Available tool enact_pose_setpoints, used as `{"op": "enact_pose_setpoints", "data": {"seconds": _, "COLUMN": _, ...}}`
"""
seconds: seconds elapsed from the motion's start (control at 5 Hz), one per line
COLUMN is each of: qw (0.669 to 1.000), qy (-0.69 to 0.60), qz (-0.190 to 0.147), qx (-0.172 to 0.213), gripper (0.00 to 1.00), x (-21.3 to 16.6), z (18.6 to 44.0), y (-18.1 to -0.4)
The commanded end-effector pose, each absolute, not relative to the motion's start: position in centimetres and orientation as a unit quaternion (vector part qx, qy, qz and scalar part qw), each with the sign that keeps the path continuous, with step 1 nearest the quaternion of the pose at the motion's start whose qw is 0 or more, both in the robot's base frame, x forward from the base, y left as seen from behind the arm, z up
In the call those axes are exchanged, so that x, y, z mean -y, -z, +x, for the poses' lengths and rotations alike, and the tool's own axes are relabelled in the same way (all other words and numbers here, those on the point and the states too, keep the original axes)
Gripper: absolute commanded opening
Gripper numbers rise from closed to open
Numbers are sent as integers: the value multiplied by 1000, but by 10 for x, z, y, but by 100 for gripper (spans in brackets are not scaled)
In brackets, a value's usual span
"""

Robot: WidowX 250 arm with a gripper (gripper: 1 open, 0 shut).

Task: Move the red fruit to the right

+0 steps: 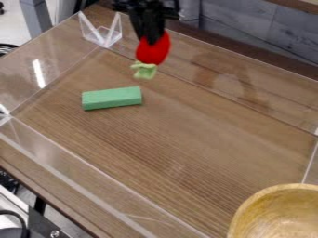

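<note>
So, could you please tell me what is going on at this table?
The robot arm has the red toy strawberry in its fingers, apparently held up off the wooden table, with its pale green leafy cap hanging down. It has not been set down. The green block lies nearby, and a round wooden bowl sits at the near right corner.

I have one view only; it looks down at a slant from above the near side of the brown wooden tabletop [187, 144], facing my dark robot arm [147, 17] at twelve o'clock; the round tan bowl [276, 216] sits closest, cropped at five o'clock.
</note>
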State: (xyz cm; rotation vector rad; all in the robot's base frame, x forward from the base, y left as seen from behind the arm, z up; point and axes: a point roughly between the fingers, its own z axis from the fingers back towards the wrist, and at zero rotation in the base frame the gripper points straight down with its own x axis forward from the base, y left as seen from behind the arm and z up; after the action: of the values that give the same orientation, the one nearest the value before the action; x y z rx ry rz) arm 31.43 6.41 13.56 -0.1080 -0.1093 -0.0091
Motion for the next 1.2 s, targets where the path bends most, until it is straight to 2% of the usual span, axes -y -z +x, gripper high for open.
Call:
{"op": "enact_pose_setpoints", "data": {"seconds": 0.0, "qw": 995, "qy": 27, "qz": -53, "qx": 79, "gripper": 0, "x": -54, "z": 306, "y": -140}}
{"op": "enact_pose_setpoints", "data": {"seconds": 0.4, "qw": 995, "qy": 44, "qz": -58, "qx": 66, "gripper": 0, "x": -46, "z": 299, "y": -97}}
{"op": "enact_pose_setpoints", "data": {"seconds": 0.6, "qw": 995, "qy": 40, "qz": -61, "qx": 63, "gripper": 0, "x": -47, "z": 301, "y": -81}}
{"op": "enact_pose_setpoints", "data": {"seconds": 1.0, "qw": 996, "qy": 36, "qz": -60, "qx": 63, "gripper": 0, "x": -30, "z": 304, "y": -76}}
